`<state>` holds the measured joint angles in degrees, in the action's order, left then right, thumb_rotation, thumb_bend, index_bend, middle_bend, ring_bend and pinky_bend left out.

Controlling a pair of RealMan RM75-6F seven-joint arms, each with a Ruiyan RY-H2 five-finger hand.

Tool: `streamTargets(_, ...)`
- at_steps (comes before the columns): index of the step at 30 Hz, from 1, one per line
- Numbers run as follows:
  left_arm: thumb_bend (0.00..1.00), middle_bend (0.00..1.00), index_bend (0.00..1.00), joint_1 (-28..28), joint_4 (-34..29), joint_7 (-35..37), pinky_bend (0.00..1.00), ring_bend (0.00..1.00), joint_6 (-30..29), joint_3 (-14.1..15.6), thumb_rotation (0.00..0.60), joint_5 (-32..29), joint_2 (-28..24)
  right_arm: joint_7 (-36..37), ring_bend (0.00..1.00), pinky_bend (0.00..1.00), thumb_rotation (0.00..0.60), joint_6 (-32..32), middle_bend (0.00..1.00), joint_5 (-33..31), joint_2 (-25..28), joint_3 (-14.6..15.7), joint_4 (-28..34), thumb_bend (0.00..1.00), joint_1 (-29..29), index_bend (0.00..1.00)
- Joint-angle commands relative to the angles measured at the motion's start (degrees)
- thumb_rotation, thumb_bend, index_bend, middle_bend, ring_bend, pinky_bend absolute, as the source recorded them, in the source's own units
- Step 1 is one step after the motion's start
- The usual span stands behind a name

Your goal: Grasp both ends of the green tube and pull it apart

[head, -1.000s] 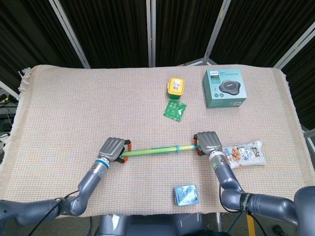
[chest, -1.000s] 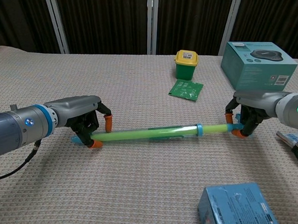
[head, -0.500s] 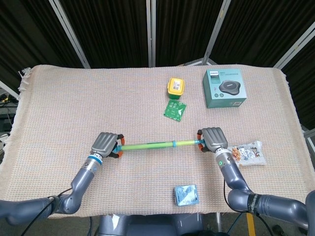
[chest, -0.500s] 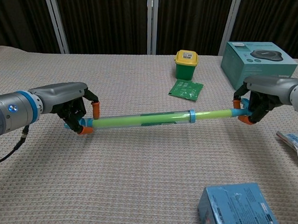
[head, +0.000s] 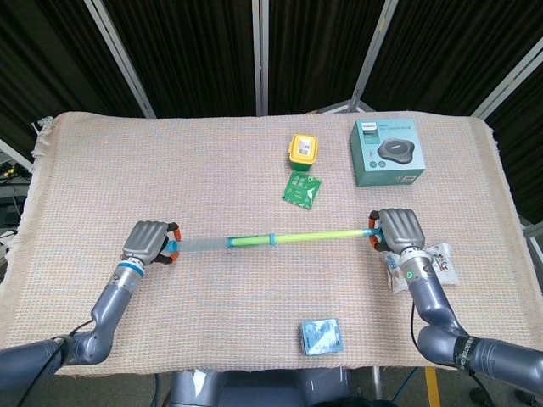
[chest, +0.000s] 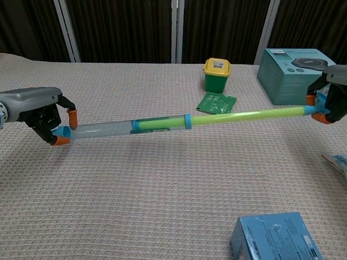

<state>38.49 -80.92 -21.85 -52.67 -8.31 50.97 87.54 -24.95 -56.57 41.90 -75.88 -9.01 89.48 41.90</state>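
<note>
The green tube (head: 310, 236) (chest: 244, 116) stretches across the table, held clear of the cloth. It is telescoped out: a clear outer sleeve (head: 199, 244) (chest: 104, 128) shows on the left, and the green inner part runs right from a blue collar (chest: 187, 120). My left hand (head: 148, 243) (chest: 37, 112) grips the sleeve's left end, orange fingertips wrapped round it. My right hand (head: 397, 229) (chest: 338, 92) grips the green right end.
A yellow-lidded green tub (head: 303, 151) and a green packet (head: 302, 189) lie behind the tube. A teal box (head: 387, 152) stands back right. A snack bag (head: 428, 263) lies beside my right wrist, a blue box (head: 321, 337) near the front edge.
Both hands have moved outward, left hand leftward and right hand rightward. The tube has lengthened, the green inner part sliding out and exposing the clear sleeve.
</note>
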Motion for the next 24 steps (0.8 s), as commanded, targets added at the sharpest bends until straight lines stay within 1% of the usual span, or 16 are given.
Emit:
streamTargets(1,0.45,0.89,0.79,-0.39,0.89,0.83,1.00,0.83,0.48,0.33,0.600,0.00,-0.46,0.45,1.00,1.00,0.600,-0.02,1.00,0.24,0.67,-0.12,-0.12,0.48,-0.41,0.69)
streamTargets(7,0.45,0.89,0.79,-1.03,2.62,2.60,1.00,0.83,1.01,0.70,0.600,0.62,-1.21,1.16,1.00,1.00,0.600,0.16,1.00,0.53,1.94,-0.23,-0.38,0.48,-1.09,0.69)
streamTargets(16,0.45,0.89,0.79,-1.39,3.94,3.89,1.00,0.83,1.38,0.84,0.600,1.30,-1.43,1.74,1.00,1.00,0.600,0.29,1.00,0.68,2.29,-0.41,-0.37,0.48,-1.60,0.68)
streamTargets(18,0.45,0.89,0.76,-1.37,4.01,4.12,1.00,0.83,1.46,0.77,0.600,1.44,-1.32,1.69,1.00,1.00,0.600,0.31,1.00,0.75,2.17,-0.45,-0.34,0.48,-1.59,0.66)
streamTargets(19,0.44,0.89,0.72,-1.35,4.06,4.14,1.00,0.83,1.45,0.77,0.600,1.53,-1.27,1.63,1.00,1.00,0.600,0.31,1.00,0.80,2.09,-0.44,-0.32,0.45,-1.58,0.60)
streamTargets(20,0.41,0.89,0.63,-1.35,4.13,4.15,1.00,0.83,1.38,0.76,0.600,1.64,-1.20,1.57,1.00,1.00,0.600,0.30,1.00,0.87,1.99,-0.43,-0.31,0.39,-1.57,0.50)
streamTargets(21,0.35,0.88,0.49,-1.34,4.21,4.14,1.00,0.83,1.27,0.75,0.600,1.76,-1.14,1.54,1.00,1.00,0.600,0.32,1.00,1.01,1.91,-0.39,-0.30,0.32,-1.57,0.41)
streamTargets(22,0.29,0.88,0.39,-1.39,4.26,4.17,1.00,0.83,1.16,0.75,0.600,1.85,-1.06,1.55,1.00,1.00,0.600,0.38,1.00,1.31,1.80,-0.28,-0.34,0.19,-1.59,0.28)
streamTargets(23,0.21,0.86,0.25,-1.46,4.34,4.25,1.00,0.82,1.11,0.75,0.600,1.81,-0.99,1.51,1.00,1.00,0.600,0.44,1.00,1.50,1.71,-0.15,-0.46,0.09,-1.62,0.17)
streamTargets(24,0.14,0.84,0.13,-1.52,4.30,4.24,0.99,0.79,1.27,0.80,0.600,1.59,-1.05,1.47,1.00,1.00,0.600,0.55,1.00,1.60,1.63,-0.01,-0.51,0.04,-1.67,0.11)
